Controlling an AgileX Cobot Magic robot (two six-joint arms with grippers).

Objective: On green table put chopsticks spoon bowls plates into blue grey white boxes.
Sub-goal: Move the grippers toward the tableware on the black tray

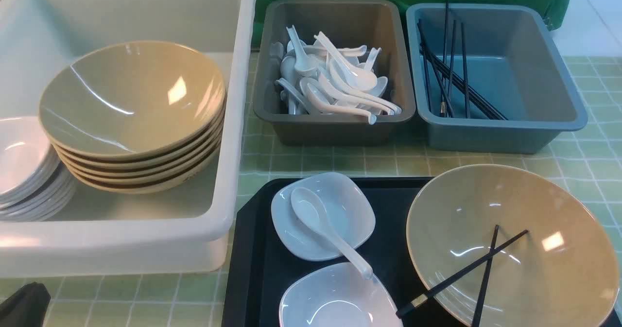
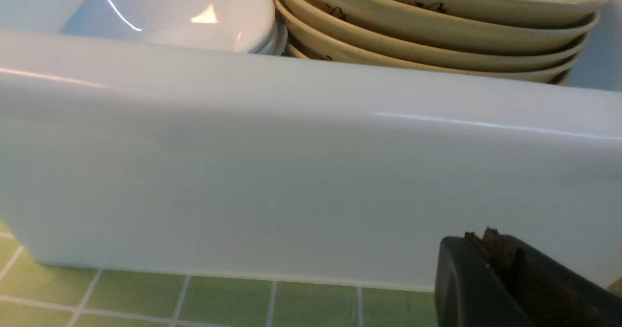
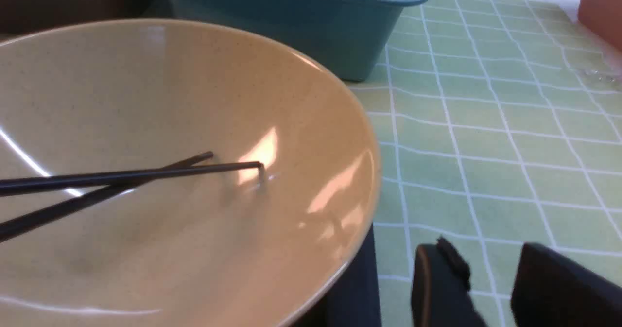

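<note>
1. Front view: one table (image 1: 583, 157) carries everything. Three boxes line its far side, so each kind of ware has its own bin.
2. One tub (image 1: 238, 98) stands on the left. It is the biggest box, seemingly because it takes the wide ware.
3. One tray (image 1: 252, 268) sits nearest the robot and holds what is not yet sorted.
4. About five bowls (image 1: 131, 98) nest in a stack in the tub, which saves room. One more bowl (image 1: 559, 278) sits on the tray's right side.
5. One grey box (image 1: 335, 130) stands in the middle, and one blue box (image 1: 505, 137) on the right.
6. A stack of plates (image 1: 24, 166) stands in the tub beside the bowls. The frame edge cuts it off, so I cannot count it. Two more lie on the tray, a far plate (image 1: 350, 210) and a near plate (image 1: 335, 302).
7. One spoon (image 1: 316, 215) rests with its scoop in the far plate and its handle reaching the near one. The grey box holds roughly ten spoons (image 1: 340, 89), too tangled to count exactly.
8. Two chopsticks (image 1: 466, 270) lie crossed inside the tray's bowl. About six sticks (image 1: 449, 79) lean in the blue box.
9. The right claw (image 3: 491, 293) hangs well above the table just beside that bowl's rim. Its fingers are apart and hold nothing, and it looks well placed for the chopsticks. The left claw (image 2: 505, 273) sits before the tub's near wall. Both fingers show, and they are shut together.
</note>
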